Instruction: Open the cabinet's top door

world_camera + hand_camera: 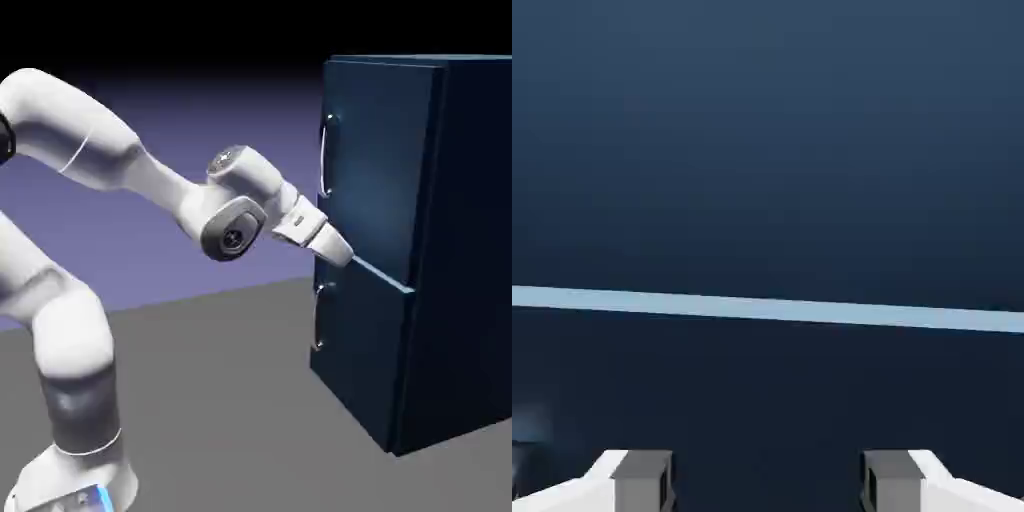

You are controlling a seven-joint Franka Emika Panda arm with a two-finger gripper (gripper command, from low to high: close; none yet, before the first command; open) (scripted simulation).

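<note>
Right up close, the cabinet fills everything with dark navy panel; a thin pale-blue seam runs from nine o'clock to three o'clock, dipping slightly rightward; at six o'clock the gripper shows two grey fingertips spread apart, nothing between them.

cabinet: right side cut by exterior view's edge | top door handle: thin, in full view near door's left edge | claw: tips' contact with door unclear | hand view: only fingertips show, cut at bottom edge, handle out of frame
</note>
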